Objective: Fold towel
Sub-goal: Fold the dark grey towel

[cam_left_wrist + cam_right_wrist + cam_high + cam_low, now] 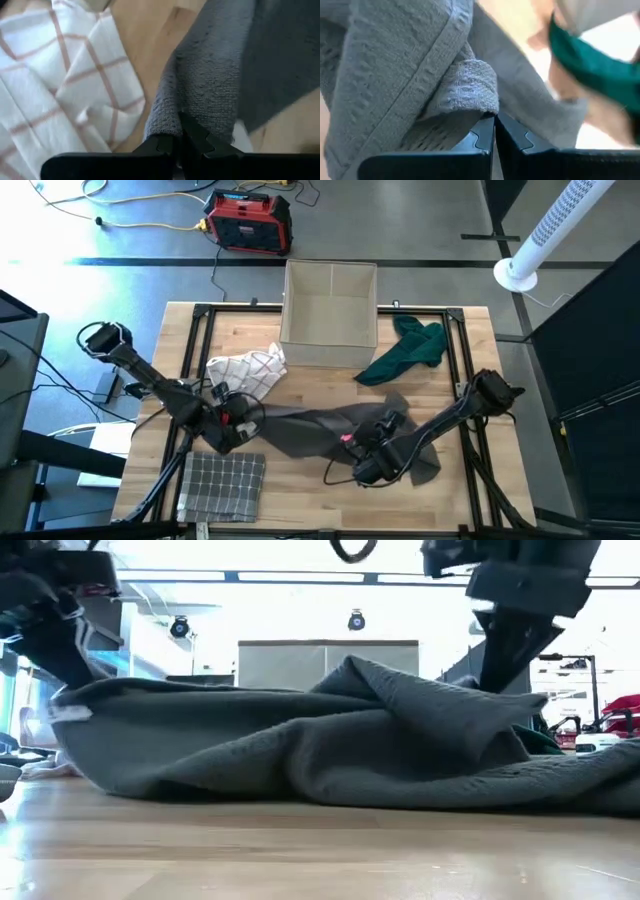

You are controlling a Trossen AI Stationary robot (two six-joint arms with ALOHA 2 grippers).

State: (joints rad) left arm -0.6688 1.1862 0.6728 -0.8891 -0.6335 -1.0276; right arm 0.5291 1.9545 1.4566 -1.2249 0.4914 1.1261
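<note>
Towel (pixel 310 430), grey, crumpled on bench (pixel 300 490): pinched at opposite ends by left gripper (pixel 228 423) and right gripper (pixel 368 452) (jaws pressed on cloth); folding barely begun.

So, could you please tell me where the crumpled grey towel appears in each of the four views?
High view: crumpled grey towel lies mid-table between both grippers.
Low view: the towel spans the picture on the wooden table.
Left wrist view: pinched in the left gripper, beside the white checked cloth.
Right wrist view: pinched in the right gripper.
Shared landmark: the wooden table.
</note>
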